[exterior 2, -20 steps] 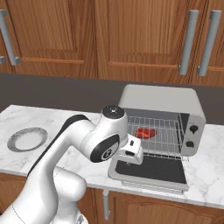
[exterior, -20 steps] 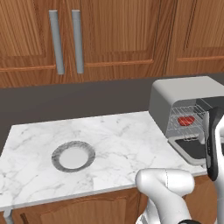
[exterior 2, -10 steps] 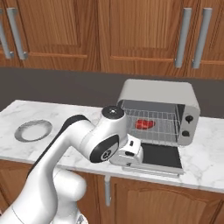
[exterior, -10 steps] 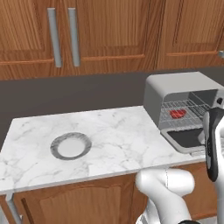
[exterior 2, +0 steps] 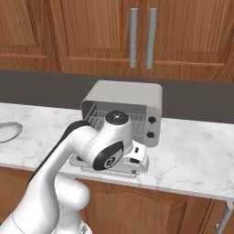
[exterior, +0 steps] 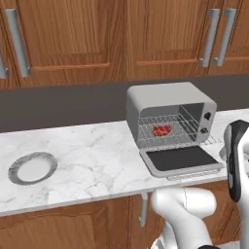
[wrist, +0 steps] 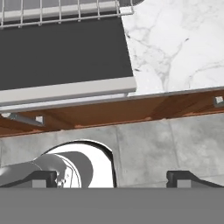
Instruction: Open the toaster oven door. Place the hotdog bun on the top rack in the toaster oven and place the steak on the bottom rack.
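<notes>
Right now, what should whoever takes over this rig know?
The gripper is open and empty, out past the front edge of the flat grey-framed glass door.
The door of the light grey boxy toaster oven is folded down, open.
The small flat red steak lies on a wire rack inside, seemingly the lower one.
Done: door, steak.
Left: the orange-brown hotdog bun onto the top rack.

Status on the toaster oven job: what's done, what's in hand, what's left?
Done: the toaster oven door lies folded down, and the steak sits on a rack inside the toaster oven; which rack is unclear. In hand: nothing; the gripper is open and empty above the floor. Left: the hotdog bun, which I can't locate.
</notes>
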Motion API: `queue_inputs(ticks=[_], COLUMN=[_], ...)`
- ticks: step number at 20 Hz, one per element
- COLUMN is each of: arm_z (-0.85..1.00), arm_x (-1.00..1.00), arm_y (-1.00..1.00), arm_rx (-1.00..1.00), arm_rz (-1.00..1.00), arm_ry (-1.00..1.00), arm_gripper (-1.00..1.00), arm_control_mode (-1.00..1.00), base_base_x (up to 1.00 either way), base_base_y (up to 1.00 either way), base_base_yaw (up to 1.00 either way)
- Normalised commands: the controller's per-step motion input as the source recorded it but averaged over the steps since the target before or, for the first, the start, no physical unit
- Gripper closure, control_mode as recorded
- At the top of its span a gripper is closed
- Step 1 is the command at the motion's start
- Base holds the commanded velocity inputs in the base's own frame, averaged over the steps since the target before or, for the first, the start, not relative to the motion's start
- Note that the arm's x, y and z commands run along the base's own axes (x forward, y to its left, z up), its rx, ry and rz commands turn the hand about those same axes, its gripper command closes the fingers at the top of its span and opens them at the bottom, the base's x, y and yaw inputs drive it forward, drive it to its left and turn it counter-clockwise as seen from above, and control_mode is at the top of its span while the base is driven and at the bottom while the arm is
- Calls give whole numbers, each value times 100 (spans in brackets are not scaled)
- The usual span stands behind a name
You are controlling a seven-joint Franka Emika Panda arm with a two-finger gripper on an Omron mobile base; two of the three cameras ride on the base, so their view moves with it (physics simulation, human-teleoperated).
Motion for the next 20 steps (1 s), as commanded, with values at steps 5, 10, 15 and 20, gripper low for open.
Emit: queue_inputs(ticks=[5,10,15,20], arm_z=[0,0,0,0], arm_x=[0,0,0,0], arm_y=[0,0,0,0], arm_rx=[0,0,0,0], arm_rz=[0,0,0,0], arm_ry=[0,0,0,0], arm_gripper=[-100,-100,-100,-100], arm_control_mode=[100,100,100,100], base_base_x=[0,0,17,38], base_base_y=[-81,-80,-71,-53], base_base_yaw=[0,0,0,-1])
